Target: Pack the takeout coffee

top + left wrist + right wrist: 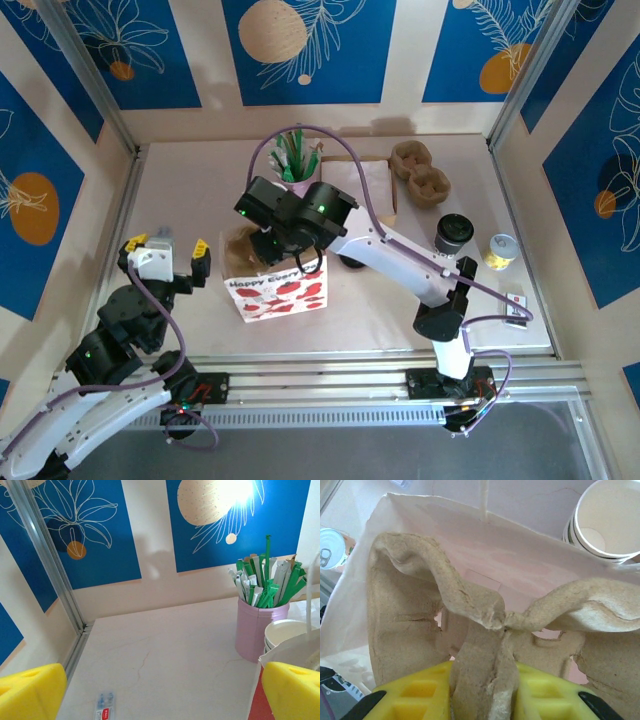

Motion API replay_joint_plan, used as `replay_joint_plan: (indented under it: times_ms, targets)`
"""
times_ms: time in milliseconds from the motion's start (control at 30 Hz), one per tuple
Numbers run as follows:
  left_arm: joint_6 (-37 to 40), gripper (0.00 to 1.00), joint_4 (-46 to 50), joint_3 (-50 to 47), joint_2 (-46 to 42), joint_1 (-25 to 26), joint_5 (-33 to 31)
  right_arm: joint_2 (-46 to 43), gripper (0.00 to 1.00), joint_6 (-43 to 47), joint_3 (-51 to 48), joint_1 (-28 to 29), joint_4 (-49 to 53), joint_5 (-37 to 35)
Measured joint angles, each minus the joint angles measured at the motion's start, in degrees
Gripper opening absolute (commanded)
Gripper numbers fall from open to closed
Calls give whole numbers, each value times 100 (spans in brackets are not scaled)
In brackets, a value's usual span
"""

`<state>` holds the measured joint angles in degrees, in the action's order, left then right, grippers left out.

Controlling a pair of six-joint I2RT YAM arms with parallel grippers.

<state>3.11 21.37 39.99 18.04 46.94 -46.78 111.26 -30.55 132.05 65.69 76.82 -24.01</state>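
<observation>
Pulp carrier (410, 605) pinched by right hand (482, 692) inside bag (460, 550) rim; left hand (170, 248) spread, empty, seemingly clear.

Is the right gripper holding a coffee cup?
No, the right gripper is shut on the folded pulp cup carrier, which sits in the open paper bag.

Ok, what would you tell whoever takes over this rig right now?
Left tool: open, empty, hovering left of the paper bag.
Right tool: shut on the centre ridge of the pulp cup carrier, held inside the bag's mouth.
Black-lidded cup stands right of the bag, with a can beside it.
Done: carrier partly in the bag.
Left: seat and release the carrier, then load the cup.
</observation>
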Motion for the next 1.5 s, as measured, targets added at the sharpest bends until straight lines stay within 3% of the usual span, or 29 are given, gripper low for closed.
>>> replay_joint_plan:
  times_ms: [533, 1167, 1500]
  targets:
    - [0, 100, 0, 0, 0, 0, 2, -7, 27, -109, -1257, -229, -400, 92]
    - [24, 100, -9, -33, 0, 0, 22, -44, 30, -131, -1790, -348, -662, 203]
    - [24, 100, -85, -33, 0, 0, 22, -46, 36, -168, -1932, -348, -791, 203]
